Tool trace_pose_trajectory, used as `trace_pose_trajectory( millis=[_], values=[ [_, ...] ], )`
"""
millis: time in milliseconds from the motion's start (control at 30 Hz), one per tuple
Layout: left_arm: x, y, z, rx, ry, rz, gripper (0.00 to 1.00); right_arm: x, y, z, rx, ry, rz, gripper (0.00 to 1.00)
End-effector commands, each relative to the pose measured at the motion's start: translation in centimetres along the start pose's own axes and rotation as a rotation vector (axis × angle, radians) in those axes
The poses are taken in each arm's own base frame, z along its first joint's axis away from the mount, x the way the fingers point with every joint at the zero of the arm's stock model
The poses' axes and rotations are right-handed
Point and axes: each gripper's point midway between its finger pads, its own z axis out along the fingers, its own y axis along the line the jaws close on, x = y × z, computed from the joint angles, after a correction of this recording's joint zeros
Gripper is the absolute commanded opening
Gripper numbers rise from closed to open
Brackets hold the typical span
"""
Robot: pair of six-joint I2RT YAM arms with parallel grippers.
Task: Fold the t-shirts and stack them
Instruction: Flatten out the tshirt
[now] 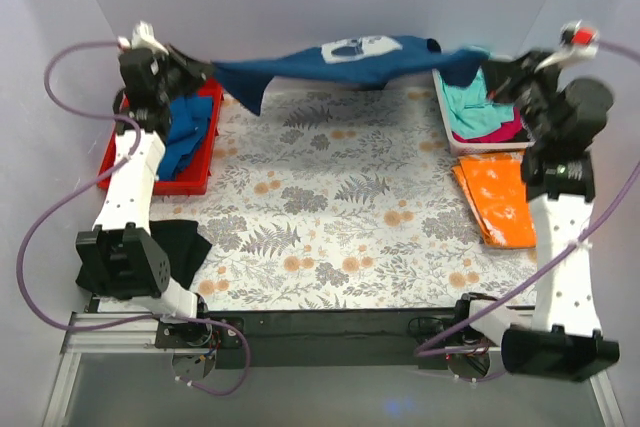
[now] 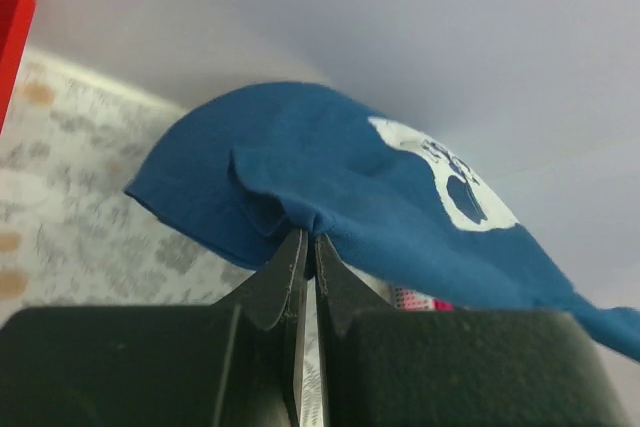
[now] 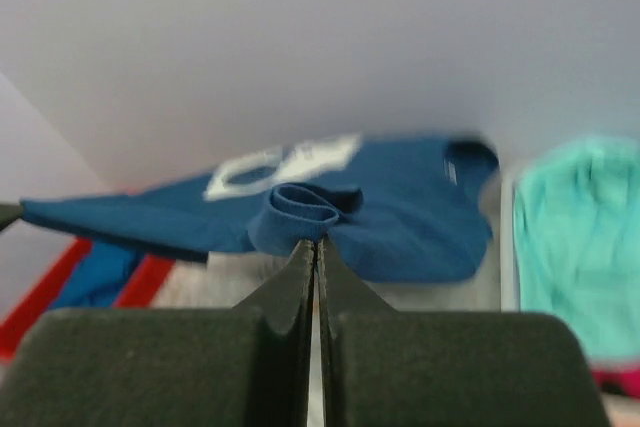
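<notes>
A navy blue t-shirt (image 1: 340, 62) with a pale print hangs stretched across the back of the table, held off the surface between both arms. My left gripper (image 1: 207, 71) is shut on its left end, and the wrist view shows cloth (image 2: 300, 177) pinched at the fingertips (image 2: 308, 237). Over by the white basket, my right gripper (image 1: 478, 74) is shut on the other end; a rolled edge of the shirt (image 3: 330, 202) sits at its tips (image 3: 316, 244). The print (image 2: 455, 182) faces up.
A red tray (image 1: 190, 179) at back left holds mid-blue cloth (image 1: 188, 127). The white basket (image 1: 446, 125) at back right holds teal (image 1: 465, 102) and pink shirts. An orange shirt (image 1: 497, 199) lies flat on the right. Black cloth (image 1: 180, 247) lies by the left arm's base. The tablecloth (image 1: 340, 217) is floral.
</notes>
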Motion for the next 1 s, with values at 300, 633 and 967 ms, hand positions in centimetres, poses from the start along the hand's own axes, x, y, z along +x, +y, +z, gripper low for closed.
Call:
trace_pose_trajectory(
  millis=[300,633,967],
  values=[
    [29.7,22.5,-13.6,-0.622,0.686,-0.256,0.00,31.2,-7.2,-18.3,0.432,0.614,0.317,0.01],
    [34.0,26.0,-18.4,-0.838,0.863,-0.292,0.27,35.4,-8.1,-23.6,0.576,0.750,0.348,0.01],
    [26.7,20.9,-19.5,-0.771,0.633,-0.167,0.00,34.1,-9.8,-23.2,0.677,0.746,0.285,0.01]
  ],
)
